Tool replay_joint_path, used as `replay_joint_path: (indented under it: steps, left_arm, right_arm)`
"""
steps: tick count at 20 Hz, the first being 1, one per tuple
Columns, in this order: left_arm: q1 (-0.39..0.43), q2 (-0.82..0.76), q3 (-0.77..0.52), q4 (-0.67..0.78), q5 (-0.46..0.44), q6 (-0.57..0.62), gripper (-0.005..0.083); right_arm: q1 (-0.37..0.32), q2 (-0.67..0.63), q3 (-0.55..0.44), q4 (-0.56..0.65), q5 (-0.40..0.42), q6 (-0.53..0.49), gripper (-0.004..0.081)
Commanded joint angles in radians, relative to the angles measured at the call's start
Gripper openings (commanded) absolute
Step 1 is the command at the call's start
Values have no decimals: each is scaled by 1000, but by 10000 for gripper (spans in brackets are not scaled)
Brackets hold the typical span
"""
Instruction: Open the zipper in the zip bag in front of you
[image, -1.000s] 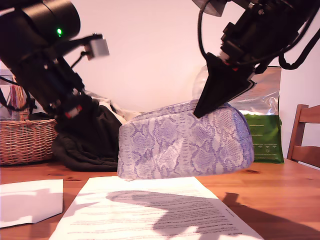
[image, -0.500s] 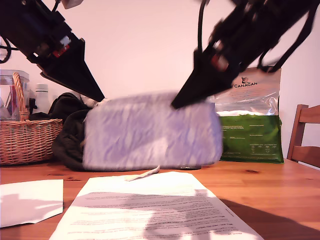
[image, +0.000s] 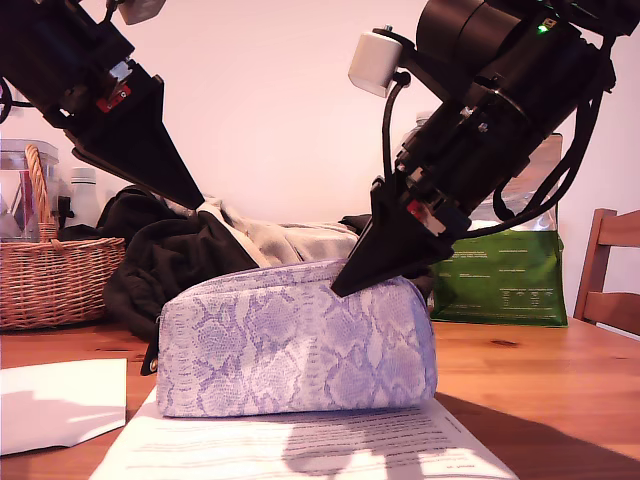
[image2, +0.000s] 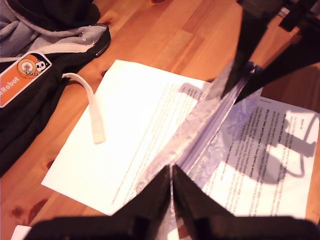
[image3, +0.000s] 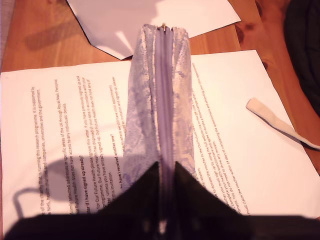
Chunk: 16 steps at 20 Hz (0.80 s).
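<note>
The zip bag (image: 295, 345) is a lavender snakeskin pouch that rests on a printed sheet on the table, ridge up. Its zipper (image3: 164, 90) runs along the ridge and looks closed. A black pull tab (image: 151, 358) hangs at the pouch's end on the exterior view's left. My second gripper (image: 338, 292) comes down from the exterior view's right and is shut on the ridge of the zip bag (image3: 137, 100), one finger on each side of the zip line. My first gripper (image: 203, 204) is shut and hangs above the pouch's pull-tab end, not touching it. From the first wrist view, my first gripper (image2: 172, 170) looks along the ridge (image2: 210, 125).
The printed sheet (image: 300, 445) lies under the pouch, with a blank paper (image: 60, 400) at the exterior view's left. Behind the pouch lie a black jacket (image: 170, 270), a wicker basket (image: 50, 280), a green foil bag (image: 510, 275) and a chair (image: 610, 270). A beige strip (image2: 95, 115) lies on the sheet.
The pouch hung in the air and has shifted toward the exterior view's left and dropped onto the sheet. My second gripper came down with it. My first gripper, then at its corner, now stands above it.
</note>
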Motion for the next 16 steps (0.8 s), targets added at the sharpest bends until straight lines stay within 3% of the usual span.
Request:
replay_joint_path:
  steps: [1,6,9,11,13,15,16]
  left_arm:
    - [-2,-10,-6,2,2,-4,-19]
    - [-2,-10,-6,3,2,-4,-19]
    - [-2,-10,-6,-5,56,-4,-19]
    - [-2,-10,-6,6,56,-4,-19]
    - [-2,-10,-6,18,61,-16,-19]
    - [-2,-10,-7,68,60,-75,-19]
    - [-1,-10,-7,99,60,-104,-19]
  right_arm:
    - [1,6,10,-2,-3,6,356]
    - [2,-63,10,-36,5,6,411]
    - [2,-150,10,-117,34,14,399]
    - [2,-220,10,-174,33,82,284]
    - [2,-278,10,-187,33,224,-26]
    - [2,-305,10,-138,41,422,-13]
    - [2,-309,10,-106,87,496,-13]
